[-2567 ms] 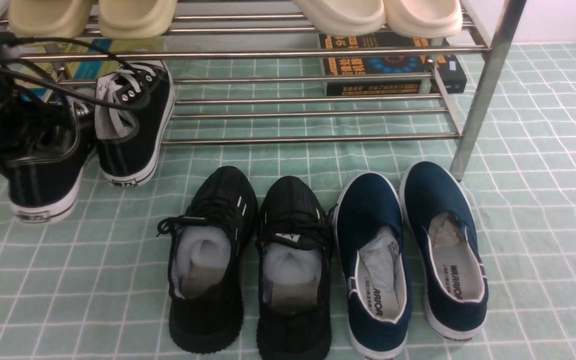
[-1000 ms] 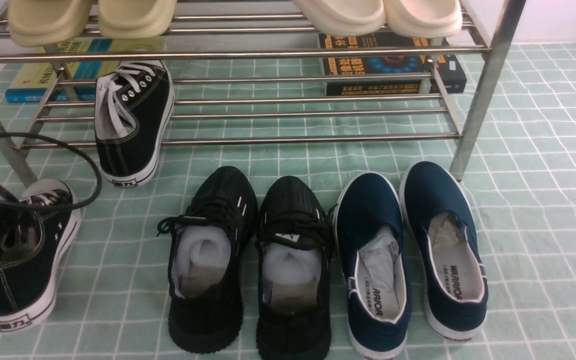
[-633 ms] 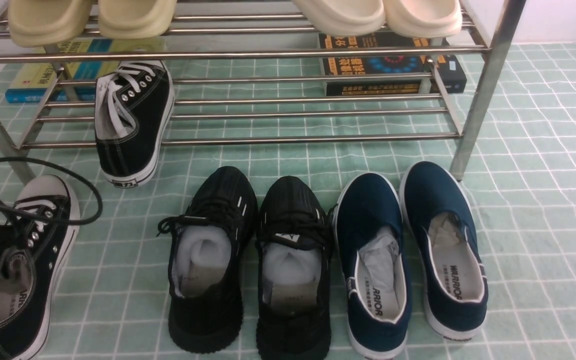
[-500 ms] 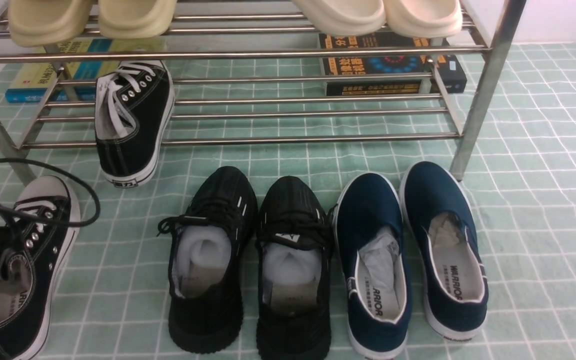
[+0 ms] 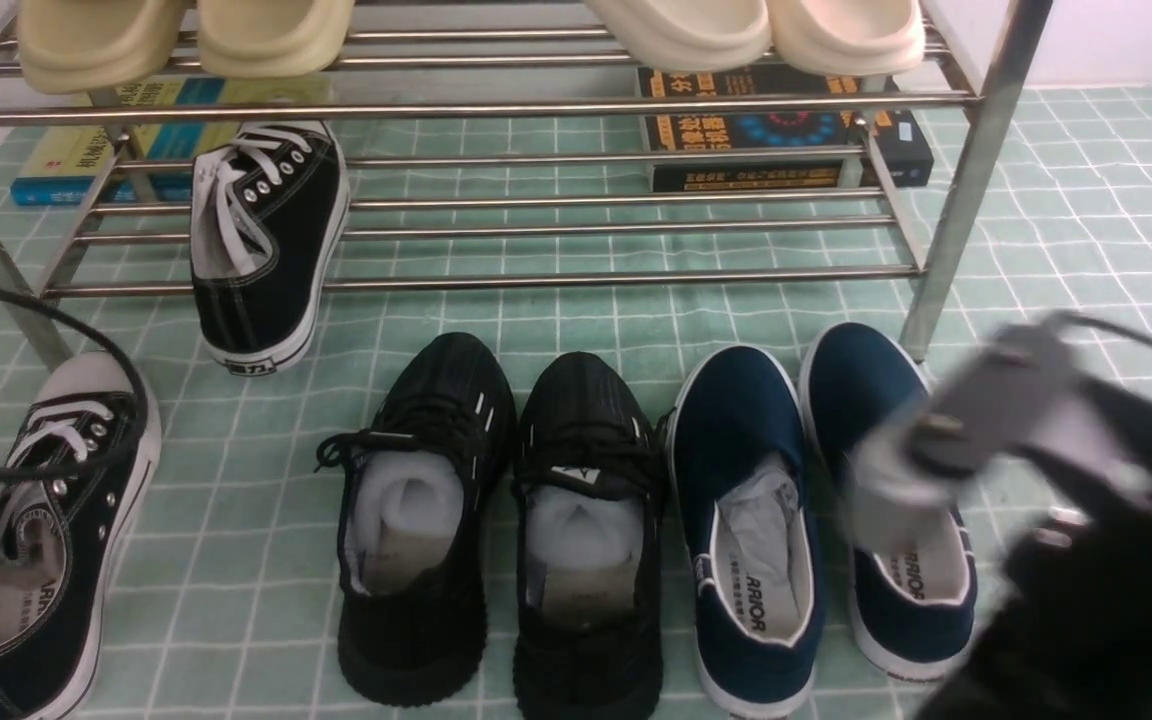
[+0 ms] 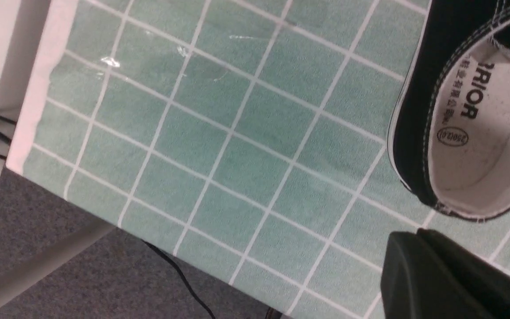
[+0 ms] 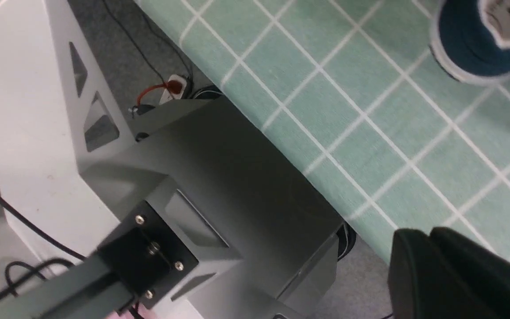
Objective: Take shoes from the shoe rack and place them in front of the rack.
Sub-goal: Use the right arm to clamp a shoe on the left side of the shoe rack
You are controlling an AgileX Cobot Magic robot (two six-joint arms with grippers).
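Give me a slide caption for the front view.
One canvas sneaker on the shoe rack; its mate, the black knit pair and navy slip-ons lie in front.

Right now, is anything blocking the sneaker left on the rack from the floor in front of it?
Nothing visible does. The canvas sneaker sits on the shoe rack's lower tier, heel past the front bar; the green mat before it is bare, between its mate and the black knit sneaker.
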